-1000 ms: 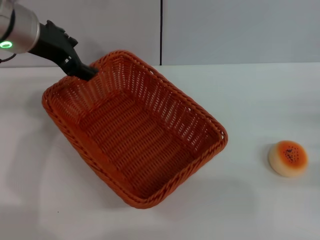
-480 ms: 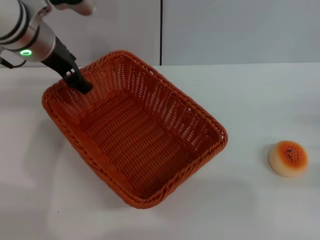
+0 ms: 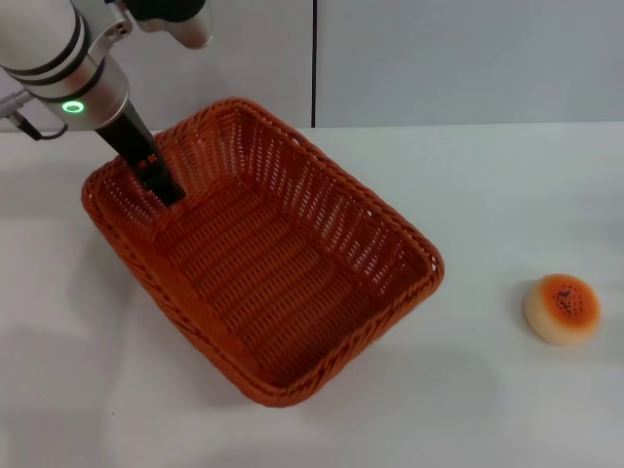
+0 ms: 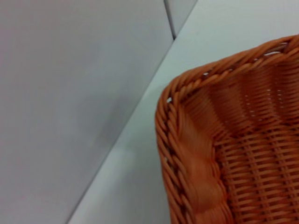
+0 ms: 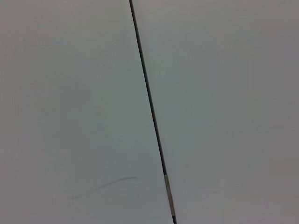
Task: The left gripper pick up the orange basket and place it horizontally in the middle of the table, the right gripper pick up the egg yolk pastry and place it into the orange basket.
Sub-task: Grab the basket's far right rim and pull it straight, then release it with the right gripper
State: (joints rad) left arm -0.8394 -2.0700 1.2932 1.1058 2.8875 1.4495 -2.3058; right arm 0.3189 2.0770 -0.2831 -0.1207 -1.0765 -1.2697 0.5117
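Note:
The orange basket [image 3: 263,253] lies at a slant on the white table [image 3: 507,195], left of centre, with nothing inside it. My left gripper [image 3: 162,182] reaches down from the upper left and dips just inside the basket's far-left wall, by the rim. The left wrist view shows one braided corner of the basket [image 4: 187,158] up close. The egg yolk pastry [image 3: 562,308] sits alone on the table at the right, well clear of the basket. My right gripper is out of view.
A grey wall [image 3: 468,58] with a dark vertical seam [image 3: 314,58] stands behind the table. The right wrist view shows only that wall [image 5: 70,93] and seam [image 5: 149,107].
My left arm has swung over the basket's far-left corner and turned steeper, bringing the gripper from the far rim down inside the wall. Basket and pastry have not moved.

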